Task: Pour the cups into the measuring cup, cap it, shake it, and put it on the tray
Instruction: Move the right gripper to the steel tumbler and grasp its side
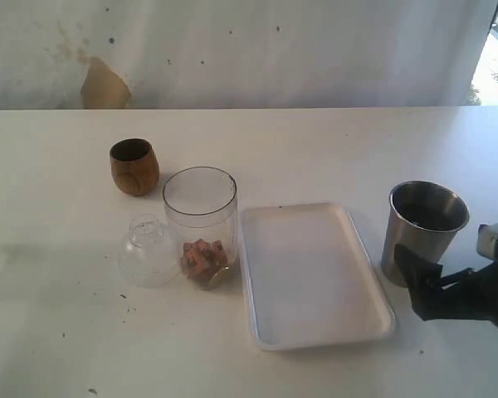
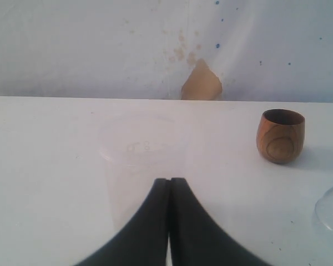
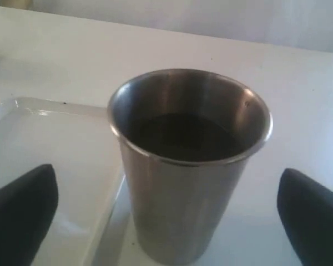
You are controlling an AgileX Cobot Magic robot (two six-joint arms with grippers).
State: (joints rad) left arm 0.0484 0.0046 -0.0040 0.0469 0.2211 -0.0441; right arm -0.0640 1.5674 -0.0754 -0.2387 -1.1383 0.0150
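I read this as roughly a third done: the measuring cup [image 1: 200, 224] stands uncapped near the middle of the worktop [image 1: 332, 149] with orange-brown bits [image 1: 203, 259] in its bottom, so one pour looks finished, probably from the wooden cup [image 1: 134, 167] upright at its 11 o'clock, though I can't see into that cup well enough to call it empty. The steel tumbler [image 3: 188, 160] stands unpoured at the tray's [image 1: 311, 274] 3 o'clock, with something dark inside. My right end effector [image 3: 166, 221] is spread wide to either side of the tumbler, not touching it, so I judge its pickup is the step in hand. My left end effector [image 2: 169, 185] is pressed together, gripping nothing. The cap [image 1: 147, 251] lies against the measuring cup at its 9 o'clock. Left to do: pour, cap, shake, set on the tray, which carries nothing yet
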